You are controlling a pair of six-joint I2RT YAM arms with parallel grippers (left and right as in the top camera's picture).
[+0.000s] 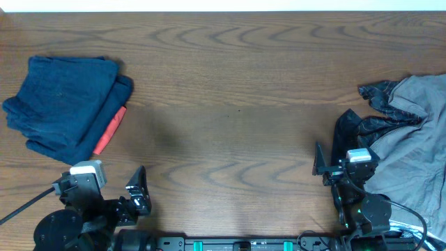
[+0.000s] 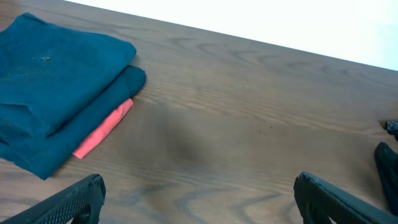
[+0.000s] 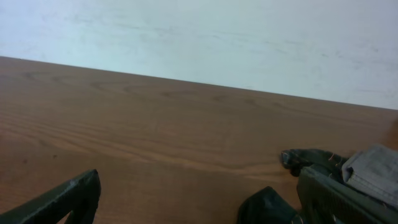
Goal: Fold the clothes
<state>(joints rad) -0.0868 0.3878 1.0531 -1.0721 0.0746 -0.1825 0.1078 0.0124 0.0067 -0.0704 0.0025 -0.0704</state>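
Note:
A folded pile of dark navy clothes (image 1: 66, 108) lies at the far left of the table, with an orange-red piece (image 1: 110, 130) showing under its right edge. The pile also shows in the left wrist view (image 2: 56, 106), with the orange-red piece (image 2: 104, 129). An unfolded heap lies at the right edge: grey shorts (image 1: 411, 143) over a shiny black piece (image 1: 355, 129). My left gripper (image 1: 115, 195) is open and empty, below the folded pile. My right gripper (image 1: 334, 171) is open and empty, beside the black piece (image 3: 311, 160).
The wooden table (image 1: 230, 104) spreads between the two heaps. A pale wall runs along its far edge (image 3: 199, 37). The arm bases and cables sit at the near edge.

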